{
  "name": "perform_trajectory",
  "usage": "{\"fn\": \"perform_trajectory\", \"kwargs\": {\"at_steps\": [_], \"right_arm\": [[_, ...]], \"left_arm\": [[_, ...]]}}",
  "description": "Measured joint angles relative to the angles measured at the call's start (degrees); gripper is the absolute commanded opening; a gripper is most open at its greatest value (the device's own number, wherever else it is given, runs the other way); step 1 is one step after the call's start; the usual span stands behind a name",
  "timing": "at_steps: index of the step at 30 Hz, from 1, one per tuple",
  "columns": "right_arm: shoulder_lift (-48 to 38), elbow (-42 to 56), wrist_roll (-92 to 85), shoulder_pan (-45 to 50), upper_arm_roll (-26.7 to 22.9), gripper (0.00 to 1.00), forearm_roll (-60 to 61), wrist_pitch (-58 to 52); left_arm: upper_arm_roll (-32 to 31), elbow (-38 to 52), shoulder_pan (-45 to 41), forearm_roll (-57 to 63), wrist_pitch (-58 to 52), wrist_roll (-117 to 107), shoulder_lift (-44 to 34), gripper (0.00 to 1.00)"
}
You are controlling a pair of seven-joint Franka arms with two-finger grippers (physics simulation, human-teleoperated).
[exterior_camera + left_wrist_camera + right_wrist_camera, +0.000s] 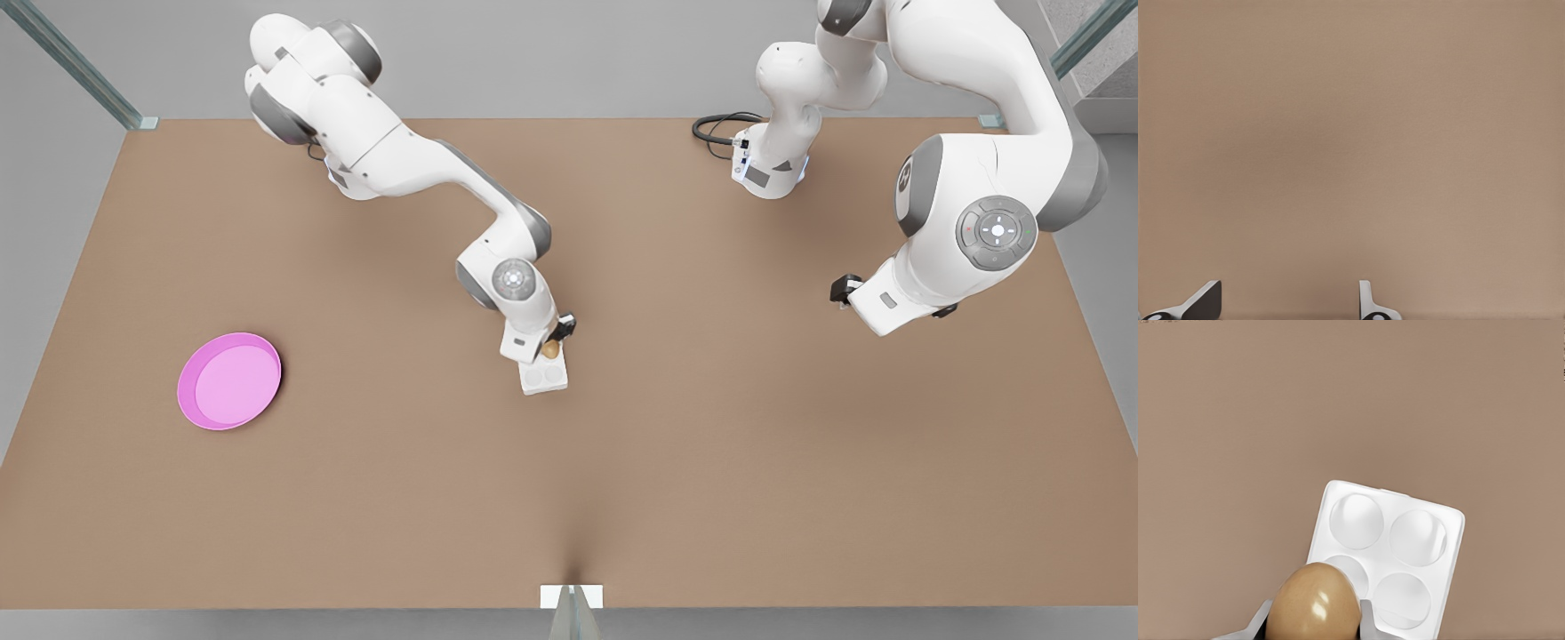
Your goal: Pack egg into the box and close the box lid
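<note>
The right gripper (1313, 623) pinches the egg (1313, 603) just above the box (1388, 550), over 1 of its 4 empty cups. This is the placing step: lower, centre on that cup, then release. The left gripper (1288, 303) waits spread above bare table (711, 444). The lid is hidden.

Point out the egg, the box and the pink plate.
egg (1313, 603): right wrist view, middle of its shell, held in the right gripper.
box (1453, 523): right wrist view, rim at one corner of the tray.
pink plate (185, 384): front view, rim toward that view's left.
</note>
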Motion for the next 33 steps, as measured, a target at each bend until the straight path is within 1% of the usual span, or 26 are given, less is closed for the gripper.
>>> {"fn": "perform_trajectory", "kwargs": {"at_steps": [7,8,13,14,16,17,18,19,20,21,22,23,26,28,30,33], "right_arm": [[0.1,-1.6,6.3,-1.1,-0.4,0.41,-2.5,1.6],[0.1,-1.6,7.1,-1.0,-0.4,1.00,-2.8,1.7],[-0.4,0.4,11.2,-0.6,-0.1,1.00,-3.7,1.5],[-2.6,2.6,11.8,-0.6,0.2,1.00,-3.8,0.4],[-9.3,13.2,11.6,-0.4,0.2,1.00,-3.4,-7.0],[-13.3,16.4,10.7,-0.3,-3.0,1.00,-2.6,-11.7],[-16.3,17.4,9.0,-2.7,-9.5,1.00,-1.8,-16.4],[-19.8,15.6,7.2,-9.2,-13.2,1.00,-0.6,-21.0],[-22.3,14.7,5.7,-13.7,-15.1,1.00,1.0,-26.0],[-23.5,14.5,4.5,-15.7,-16.1,1.00,2.3,-30.4],[-24.1,14.6,3.3,-16.2,-16.6,1.00,3.3,-34.1],[-24.4,14.8,2.2,-16.0,-16.8,1.00,3.9,-37.2],[-24.5,16.4,-0.3,-14.6,-16.8,1.00,4.4,-44.7],[-24.3,17.1,-1.6,-14.4,-16.9,1.00,4.2,-48.1],[-24.2,17.3,-2.9,-14.4,-16.9,1.00,4.0,-50.6],[-24.2,17.4,-4.5,-14.5,-16.9,1.00,3.7,-53.0]], "left_arm": [[0.0,0.0,0.0,0.0,0.0,0.0,0.0,1.00],[0.0,0.0,0.0,0.0,0.0,0.0,0.0,1.00],[0.0,0.0,0.0,0.0,0.0,0.0,0.0,1.00],[0.0,0.0,0.0,0.0,-0.1,0.0,0.0,1.00],[0.0,0.0,0.0,0.0,-0.1,0.0,0.0,1.00],[0.0,0.0,-0.2,0.0,-0.1,0.0,0.6,1.00],[-0.4,0.1,-0.5,-0.1,-0.6,-0.2,2.7,1.00],[-0.8,0.1,-3.3,-0.1,-2.4,-1.0,6.3,1.00],[-1.0,0.1,-8.4,-0.5,-4.7,-1.9,9.6,1.00],[-1.3,0.1,-13.6,-2.2,-7.1,-3.1,11.6,0.98],[-1.4,0.8,-17.5,-5.1,-9.3,-4.6,12.4,0.37],[-1.5,1.3,-20.9,-8.9,-10.9,-6.5,12.8,0.21],[-1.5,1.2,-32.5,-17.6,-12.7,-12.4,14.2,0.21],[-1.5,0.9,-36.2,-21.5,-11.2,-16.5,16.6,0.21],[-1.5,0.9,-38.3,-26.1,-6.2,-21.7,19.8,0.21],[-1.5,0.9,-39.0,-31.0,5.7,-29.7,25.3,0.21]]}}
